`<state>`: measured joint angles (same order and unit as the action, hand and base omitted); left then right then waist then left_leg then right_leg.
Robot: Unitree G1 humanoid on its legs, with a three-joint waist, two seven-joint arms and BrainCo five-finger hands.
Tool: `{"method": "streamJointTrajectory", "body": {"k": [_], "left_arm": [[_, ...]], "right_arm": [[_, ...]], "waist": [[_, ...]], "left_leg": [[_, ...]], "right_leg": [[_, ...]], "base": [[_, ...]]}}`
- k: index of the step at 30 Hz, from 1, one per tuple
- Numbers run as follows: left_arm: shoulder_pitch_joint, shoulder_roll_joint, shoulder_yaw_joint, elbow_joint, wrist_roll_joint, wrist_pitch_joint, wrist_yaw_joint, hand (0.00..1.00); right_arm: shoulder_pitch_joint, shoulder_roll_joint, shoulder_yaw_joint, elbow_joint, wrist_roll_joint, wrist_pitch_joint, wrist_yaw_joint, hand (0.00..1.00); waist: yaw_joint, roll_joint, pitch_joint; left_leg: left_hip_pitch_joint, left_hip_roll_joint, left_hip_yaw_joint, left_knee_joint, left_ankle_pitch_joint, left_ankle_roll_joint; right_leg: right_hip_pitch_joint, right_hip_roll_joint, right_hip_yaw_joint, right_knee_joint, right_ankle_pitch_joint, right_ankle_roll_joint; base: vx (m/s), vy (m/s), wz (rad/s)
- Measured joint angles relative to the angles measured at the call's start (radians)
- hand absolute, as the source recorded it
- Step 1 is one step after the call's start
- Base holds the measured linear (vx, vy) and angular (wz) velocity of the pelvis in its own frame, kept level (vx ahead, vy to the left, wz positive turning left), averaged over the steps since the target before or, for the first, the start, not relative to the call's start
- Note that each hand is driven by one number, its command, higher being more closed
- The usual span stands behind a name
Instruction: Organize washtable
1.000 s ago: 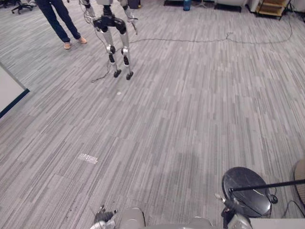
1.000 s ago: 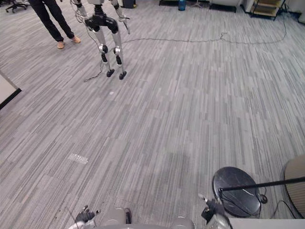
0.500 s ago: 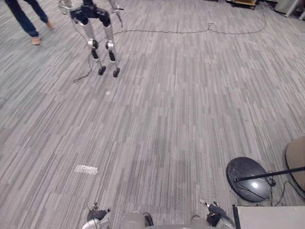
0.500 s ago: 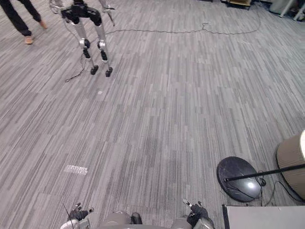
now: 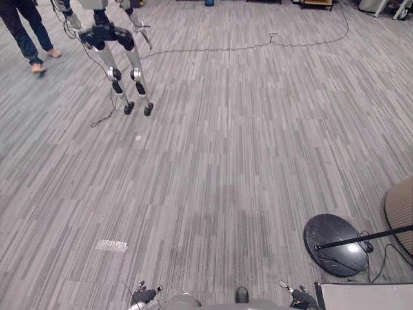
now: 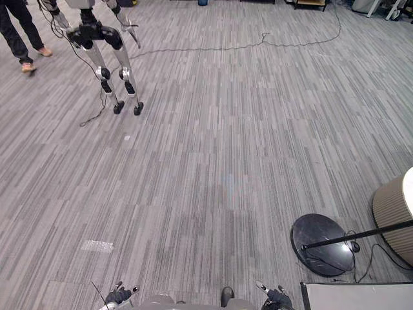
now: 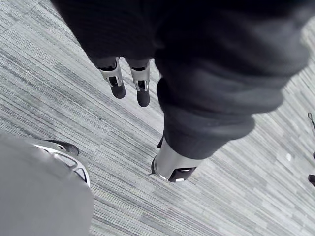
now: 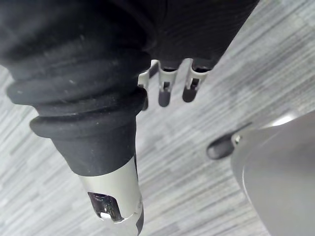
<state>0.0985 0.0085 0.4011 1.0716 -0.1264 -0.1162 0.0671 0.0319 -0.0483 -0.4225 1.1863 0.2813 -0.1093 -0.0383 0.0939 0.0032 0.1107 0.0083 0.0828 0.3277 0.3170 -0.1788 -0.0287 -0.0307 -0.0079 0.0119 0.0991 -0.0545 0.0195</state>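
Observation:
No washtable or its things are in sight; the eye views look down on grey striped carpet [image 5: 219, 161]. My left hand [image 5: 143, 297] hangs low at the bottom edge. In its wrist view its fingers [image 7: 129, 81] and thumb [image 7: 172, 164] point straight down over the carpet and hold nothing. My right hand [image 5: 302, 298] hangs at the bottom right. There too the fingers [image 8: 172, 83] and thumb [image 8: 115, 196] are straight and empty.
Another humanoid robot [image 5: 116, 51] stands at the far left, with a person's legs [image 5: 26, 32] beyond it. A cable [image 5: 258, 45] runs across the far floor. A round black stand base [image 5: 335, 236], a beige drum [image 5: 401, 210] and a white panel [image 5: 364, 296] sit at the near right.
The whole picture has shifted, so the camera has turned. The person has stepped a little further from the other robot. Both my hands still hang low and empty.

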Motion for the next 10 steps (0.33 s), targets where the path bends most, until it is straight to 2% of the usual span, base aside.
{"method": "streamJointTrajectory", "body": {"k": [3, 5, 8, 10], "left_arm": [[0.003, -0.014, -0.004, 0.005, -0.019, 0.001, 0.001, 0.0], [-0.006, -0.015, -0.03, 0.009, -0.019, 0.002, 0.001, 0.0], [-0.011, -0.003, -0.061, 0.012, -0.007, 0.004, 0.0, 0.0], [-0.016, 0.004, -0.098, 0.011, 0.025, 0.004, -0.001, 0.0]], "right_arm": [[0.003, -0.003, 0.016, 0.0, 0.0, 0.0, 0.002, 0.0], [0.0, -0.008, 0.037, 0.006, -0.008, 0.002, 0.004, 0.0], [0.005, -0.006, 0.025, 0.012, -0.049, 0.006, 0.001, 0.0], [0.02, -0.004, -0.006, 0.018, -0.089, 0.013, -0.002, 0.0]], "waist": [[0.004, 0.022, -0.021], [0.006, 0.039, -0.033], [0.002, 0.034, -0.03], [0.001, 0.035, -0.029]], "left_leg": [[0.008, -0.012, -0.031, -0.074, 0.004, -0.005], [0.022, -0.018, -0.047, -0.176, 0.01, -0.015], [0.028, -0.031, -0.05, -0.194, 0.014, -0.009], [0.04, -0.032, -0.05, -0.195, 0.016, -0.006]], "right_leg": [[-0.002, 0.012, 0.023, -0.05, 0.031, -0.004], [-0.006, 0.03, 0.034, -0.143, 0.1, -0.005], [0.006, 0.034, 0.055, -0.195, 0.145, -0.007], [0.014, 0.035, 0.063, -0.196, 0.149, -0.008]], "base": [[-0.02, -0.002, -0.18], [-0.01, 0.016, -0.14], [-0.07, 0.022, -0.24], [-0.05, 0.008, -0.11]]}}
